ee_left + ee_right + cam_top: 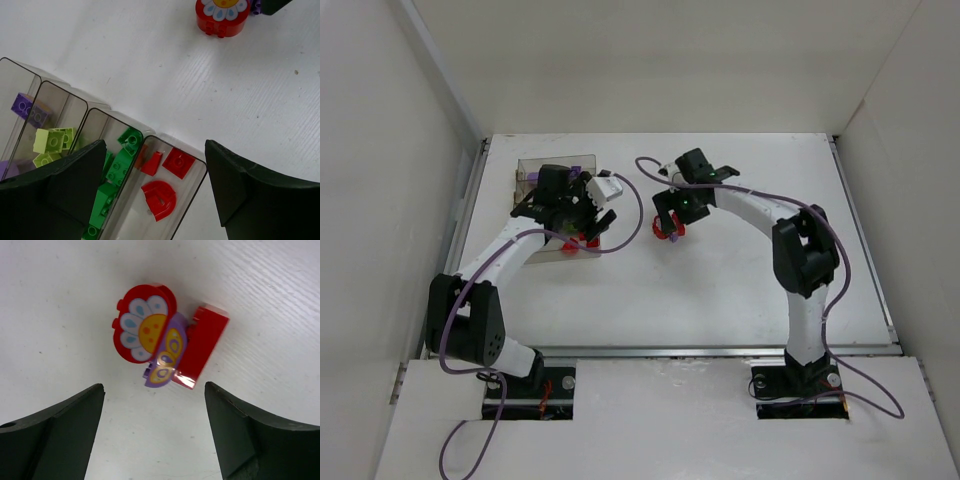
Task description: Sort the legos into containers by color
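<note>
1. The flower piece (145, 327), seemingly joined to a purple part (167, 357) and a red block (202, 342), lay on the table (720, 290) right of the tray (530, 170), well apart from it.
2. The right gripper (152, 400) hung over that cluster, fingers spread wide and empty. The step in hand looked like picking it up.
3. The cluster sat skewed to the fingers' line. The wrist should probably turn until the pads face the block's flat side and the flower's rim, then drop straight and close across the whole cluster. A pinch on one part alone might split it.
4. The left gripper (155, 150) hovered over the tray's red end, fingers apart, holding nothing.
5. In the tray, purple bricks (25, 107), lime bricks (52, 140), green bricks (120, 167) and red bricks (160, 197) sat in neighbouring compartments.
6. Around the tray the table was white and faintly streaked. Plain white walls (380, 150) rose to the left, behind and to the right.
</note>
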Motion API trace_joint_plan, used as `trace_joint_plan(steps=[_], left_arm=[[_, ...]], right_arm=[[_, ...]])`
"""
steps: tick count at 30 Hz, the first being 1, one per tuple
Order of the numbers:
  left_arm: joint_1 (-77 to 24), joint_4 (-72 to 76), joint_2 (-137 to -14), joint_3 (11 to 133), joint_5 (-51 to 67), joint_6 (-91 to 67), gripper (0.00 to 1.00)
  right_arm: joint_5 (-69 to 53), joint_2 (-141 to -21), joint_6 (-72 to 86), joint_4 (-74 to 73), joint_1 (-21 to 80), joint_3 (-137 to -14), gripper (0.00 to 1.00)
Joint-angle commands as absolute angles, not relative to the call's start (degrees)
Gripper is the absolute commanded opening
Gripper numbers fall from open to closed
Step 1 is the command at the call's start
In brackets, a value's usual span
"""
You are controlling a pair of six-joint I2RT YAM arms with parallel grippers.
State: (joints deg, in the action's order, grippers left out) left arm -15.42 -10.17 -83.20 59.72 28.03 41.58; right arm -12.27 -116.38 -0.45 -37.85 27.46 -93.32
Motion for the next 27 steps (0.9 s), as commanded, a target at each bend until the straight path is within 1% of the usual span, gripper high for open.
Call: trace_joint_plan(steps=[1, 3, 11, 14, 16, 19, 26, 27], left_arm=[[-15.7, -10.2, -83.0, 62.1, 28.0, 41.8, 0.77], [-15.7, -10.2, -83.0, 62.1, 28.0, 41.8, 0.77], [-15.7, -9.1, -82.4, 61.6, 28.0, 41.8, 0.77], [-15.7, -9.1, -82.4, 61.6, 28.0, 41.8, 0.77], [-15.7, -9.1, -82.4, 61.6, 28.0, 41.8, 0.77], [-15.7, -9.1, -81.9, 61.1, 27.5, 41.8, 0.77], [-15.7, -8.6, -80.9, 59.9, 27.5, 41.8, 0.77], [-15.7, -8.6, -80.9, 59.9, 27.5, 41.8, 0.77]], right_arm=[[-3.8, -119.1, -1.1, -41.4, 27.5, -97.5, 0.87], [-0.9, -119.1, -0.4, -42.4, 28.0, -98.5, 0.87], [2.4, -120.8, -2.2, -44.3, 29.8, -100.1, 0.87], [-0.8, -121.3, -2.2, -42.0, 29.8, -99.3, 0.87], [-2.7, -121.8, -2.2, -42.0, 29.8, -99.3, 0.84], [-5.1, -122.5, -2.8, -41.5, 29.8, -99.3, 0.84], [-5.6, -123.0, -3.4, -39.1, 29.8, -97.6, 0.82], [-5.6, -123.0, -3.4, -38.3, 29.8, -97.6, 0.81]])
